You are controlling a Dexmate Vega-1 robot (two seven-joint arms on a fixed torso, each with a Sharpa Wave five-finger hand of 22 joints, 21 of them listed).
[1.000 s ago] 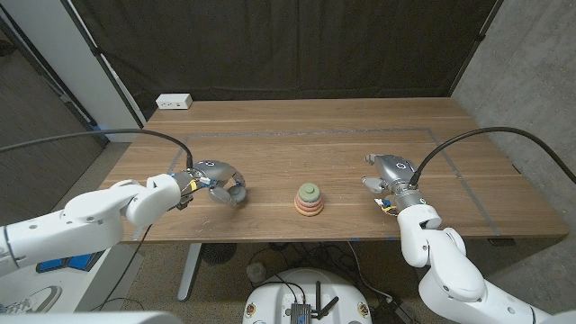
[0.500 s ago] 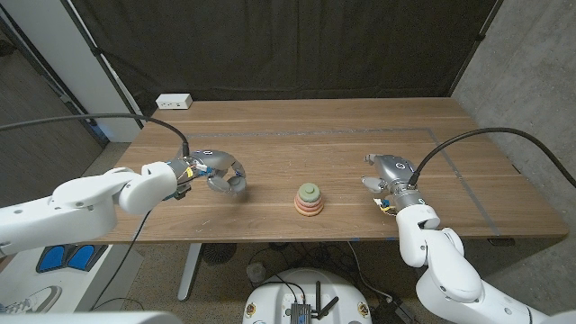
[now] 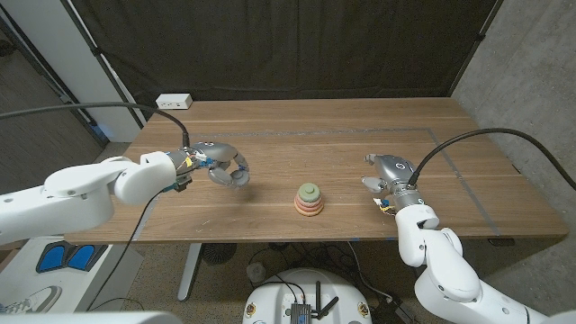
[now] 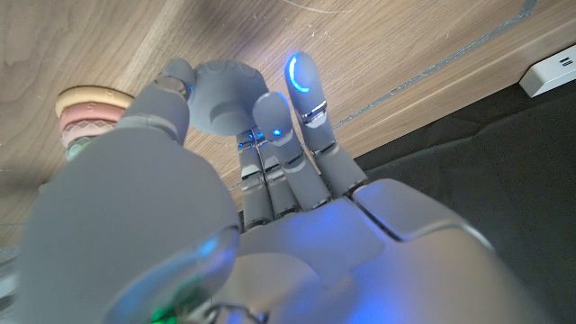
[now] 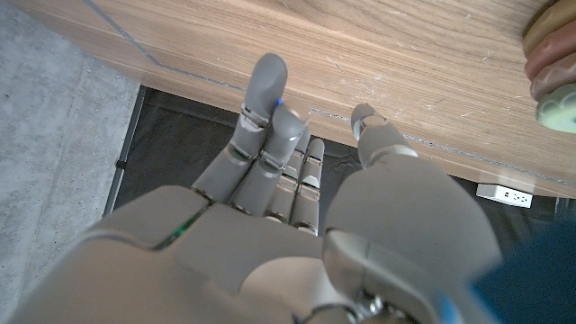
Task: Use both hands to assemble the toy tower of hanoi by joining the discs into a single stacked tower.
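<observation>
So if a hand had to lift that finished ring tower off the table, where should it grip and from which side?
Probably the wide orange bottom ring of the tower, pinched from its two open sides. The stack narrows to a small green cap, so a top grip might lift only that piece. The left hand and right hand both stand apart from it.

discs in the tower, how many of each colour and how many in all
green disc: 1
pink disc: 1
orange disc: 1
cream disc: 1, a thin pale band that is hard to make out
total: 4 discs that can be told apart, all stacked in one tower
</observation>
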